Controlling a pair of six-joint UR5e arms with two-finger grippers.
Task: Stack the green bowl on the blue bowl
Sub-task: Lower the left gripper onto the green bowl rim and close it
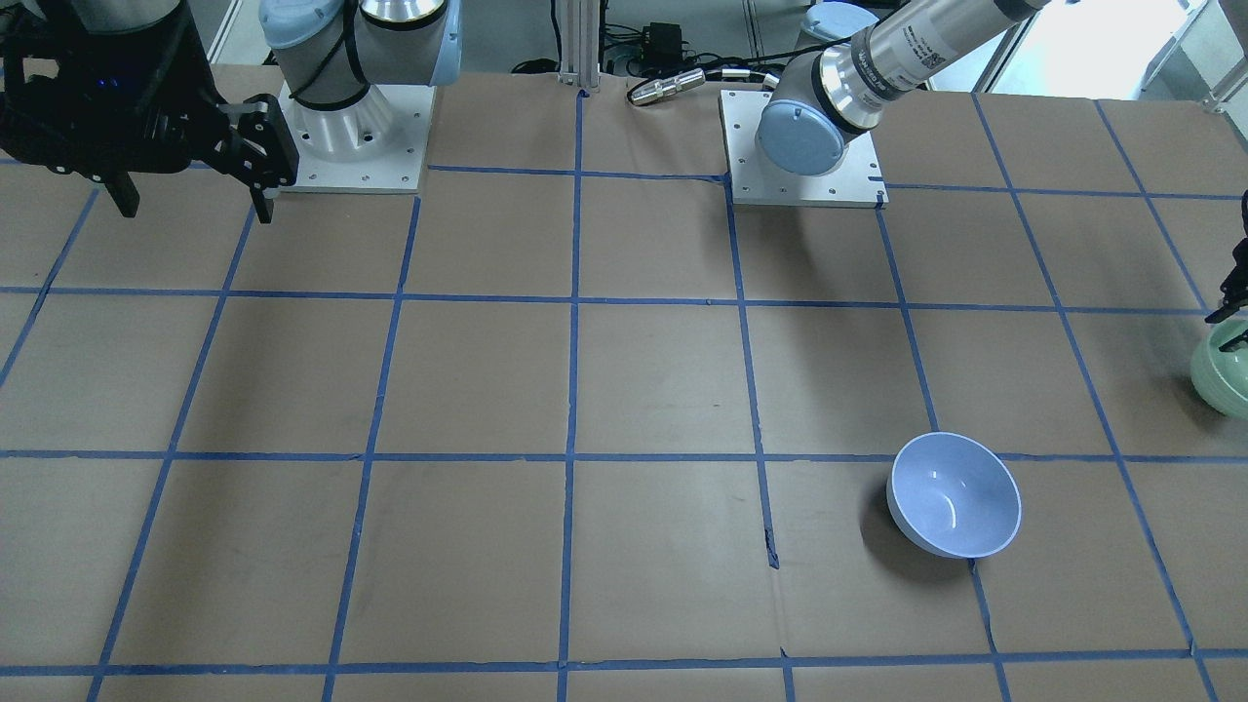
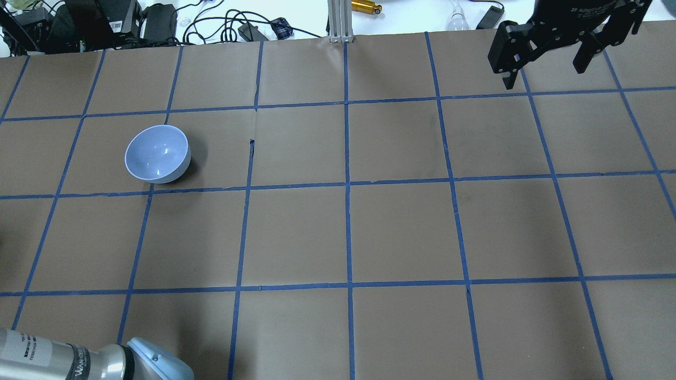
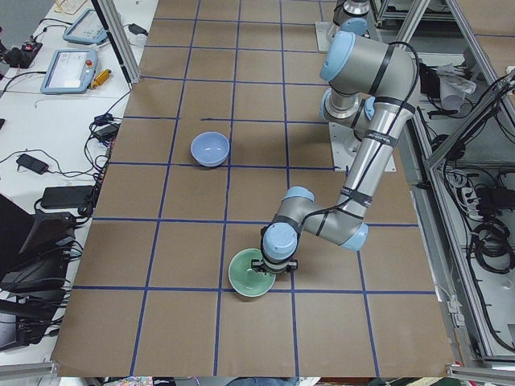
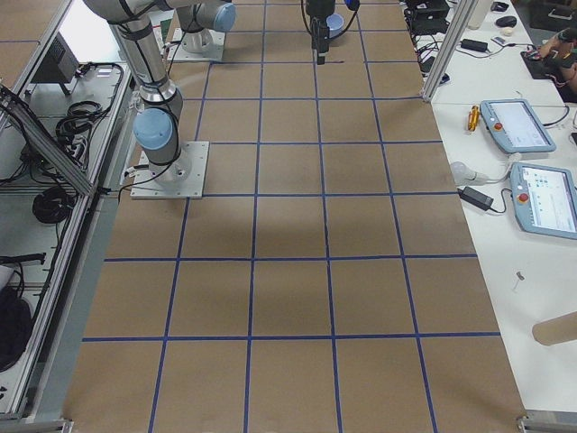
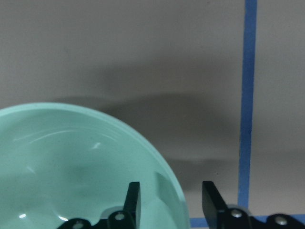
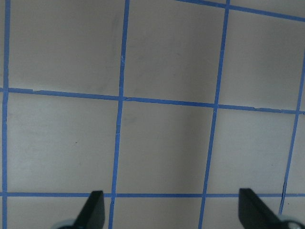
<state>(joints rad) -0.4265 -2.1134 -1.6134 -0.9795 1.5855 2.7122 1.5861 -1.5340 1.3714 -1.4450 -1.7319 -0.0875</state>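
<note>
The green bowl (image 3: 249, 276) sits upright near the table's left end; it also shows at the right edge of the front view (image 1: 1225, 375) and fills the lower left of the left wrist view (image 5: 71, 167). My left gripper (image 5: 170, 193) is open and straddles its rim, one finger inside and one outside, with gaps on both sides. The blue bowl (image 2: 157, 154) stands upright and empty two grid squares away, also seen in the front view (image 1: 954, 495) and the left view (image 3: 210, 148). My right gripper (image 2: 545, 76) is open and empty, high over the far right of the table.
Brown paper with a blue tape grid (image 2: 347, 184) covers the table. Cables and boxes (image 2: 105, 24) lie beyond the far edge. The arm bases (image 1: 804, 146) stand on the robot's side. Teach pendants (image 4: 518, 126) lie on a side bench.
</note>
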